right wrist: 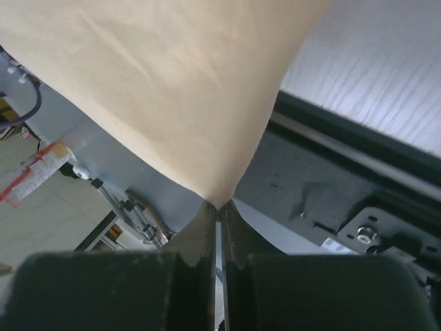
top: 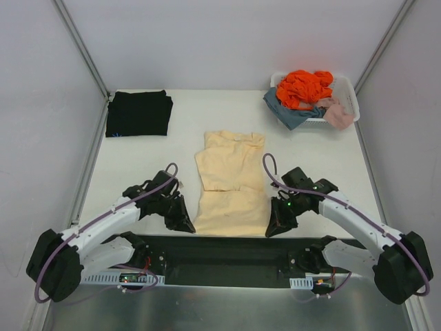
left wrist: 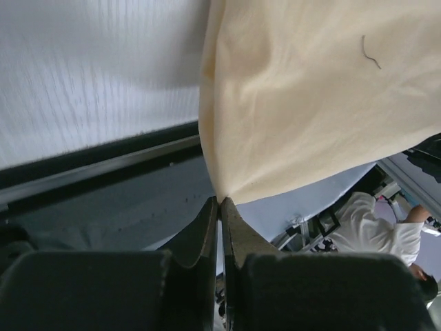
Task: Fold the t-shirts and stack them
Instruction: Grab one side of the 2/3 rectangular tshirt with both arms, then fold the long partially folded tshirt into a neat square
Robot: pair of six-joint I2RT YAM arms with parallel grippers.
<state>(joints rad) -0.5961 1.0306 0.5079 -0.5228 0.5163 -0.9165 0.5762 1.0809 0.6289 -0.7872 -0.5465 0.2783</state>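
The cream-yellow t-shirt [top: 231,181] lies in the middle of the table, its near end lifted at both corners. My left gripper [top: 188,225] is shut on its near left corner, seen pinched in the left wrist view [left wrist: 221,200] where the shirt [left wrist: 303,96] hangs above the fingers. My right gripper [top: 273,228] is shut on its near right corner, pinched in the right wrist view [right wrist: 220,205] under the shirt [right wrist: 172,83]. The black t-shirt [top: 138,113] lies folded at the far left of the table.
A white slotted basket [top: 348,91] at the far right corner holds orange [top: 303,86], blue-grey and pink clothes. The table's dark front rail [top: 227,245] runs just below both grippers. Grey walls close in on both sides.
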